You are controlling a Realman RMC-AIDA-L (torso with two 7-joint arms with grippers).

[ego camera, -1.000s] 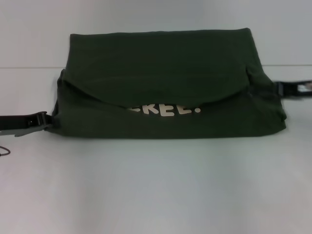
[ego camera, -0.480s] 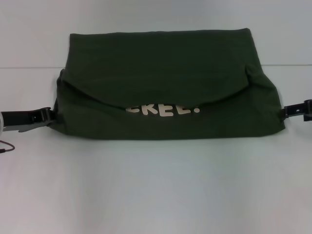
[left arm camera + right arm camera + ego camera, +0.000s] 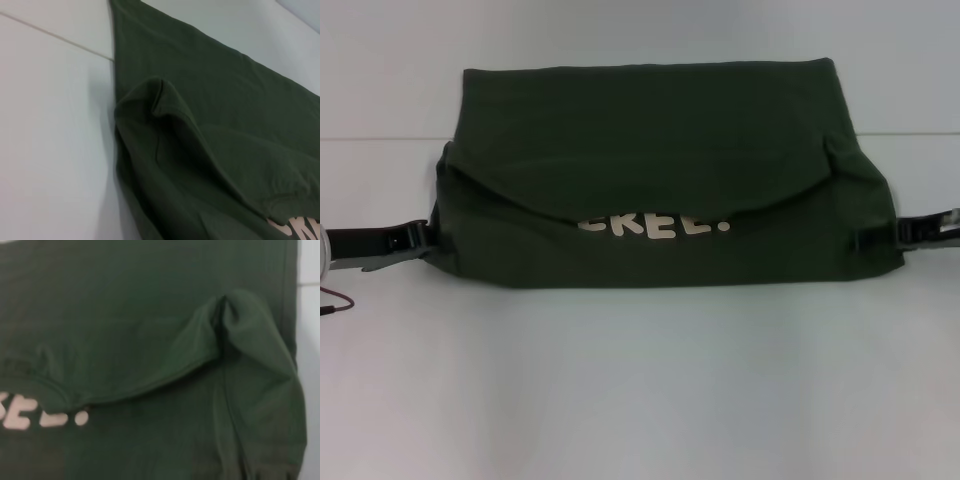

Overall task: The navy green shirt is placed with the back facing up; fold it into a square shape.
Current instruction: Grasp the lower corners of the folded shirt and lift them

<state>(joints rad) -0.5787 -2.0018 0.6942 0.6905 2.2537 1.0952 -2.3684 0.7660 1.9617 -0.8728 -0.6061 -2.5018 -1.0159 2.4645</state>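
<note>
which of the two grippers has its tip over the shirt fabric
The right gripper: its dark tip overlaps the navy green shirt at its right edge. The left gripper pinches the left edge.

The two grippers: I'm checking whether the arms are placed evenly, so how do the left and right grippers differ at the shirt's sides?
In the head view, the left gripper sits at the navy green shirt's left edge, gripping it; the right gripper reaches in over the cloth. More of the left arm shows; the right arm is cut off sooner at the frame edge. Both are black, level, and low at the shirt's near corners.
</note>
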